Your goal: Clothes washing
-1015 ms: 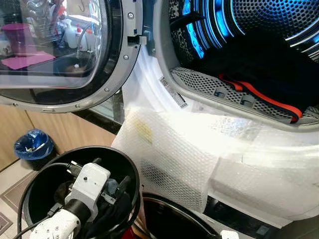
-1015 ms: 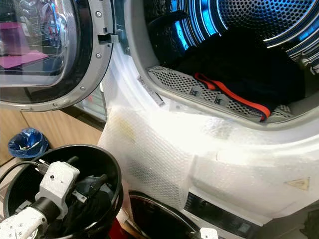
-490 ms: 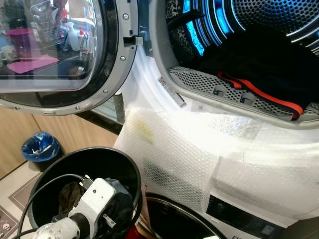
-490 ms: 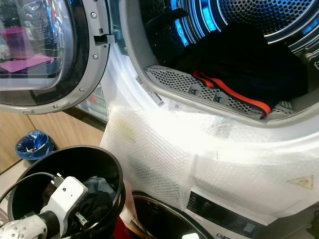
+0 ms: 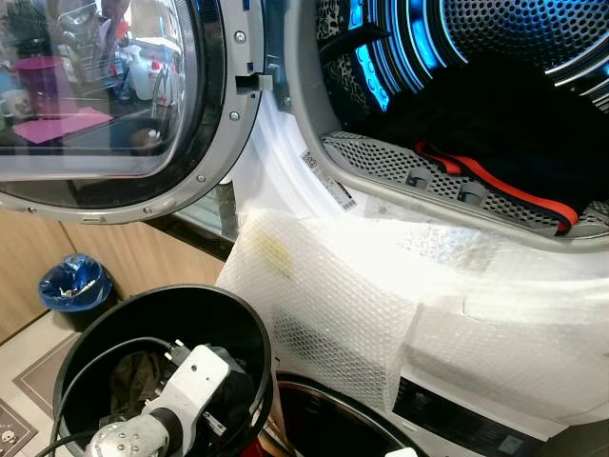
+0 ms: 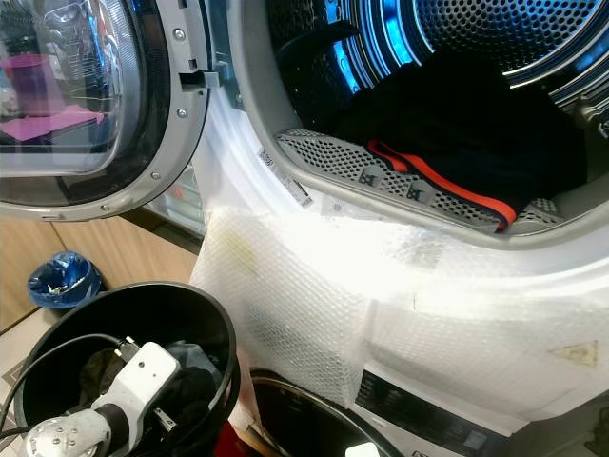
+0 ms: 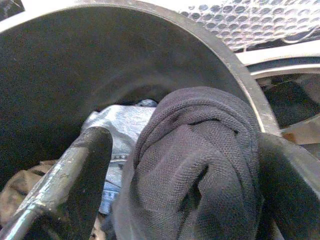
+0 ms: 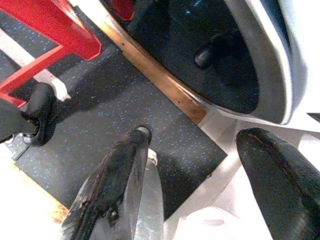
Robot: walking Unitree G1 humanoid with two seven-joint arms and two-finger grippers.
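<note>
A black laundry bucket (image 5: 249, 328) stands on the floor in front of the open washing machine. My left gripper (image 7: 185, 165) reaches down into it, open around a dark grey knitted garment (image 7: 200, 145) that bulges between the two black fingers (image 7: 80, 165). A pale grey cloth (image 7: 117, 122) lies beneath it in the bucket. The blue-lit drum (image 5: 514, 38) holds dark clothes with a red stripe (image 5: 495, 176). My right gripper (image 8: 195, 135) hangs low over the dark floor, open with nothing between its fingers.
The round glass door (image 5: 105, 95) is swung open to the left. Bubble wrap (image 5: 333, 286) covers the machine's front below the drum opening. A second round door (image 5: 324, 419) sits below. A blue-lined bin (image 5: 74, 284) stands at the left. A red frame (image 8: 55, 25) with a caster (image 8: 40, 112) stands near the right gripper.
My left wrist has sunk lower and a little to the right inside the bucket. The camera has shifted slightly; the clothes in the drum lie as before.
</note>
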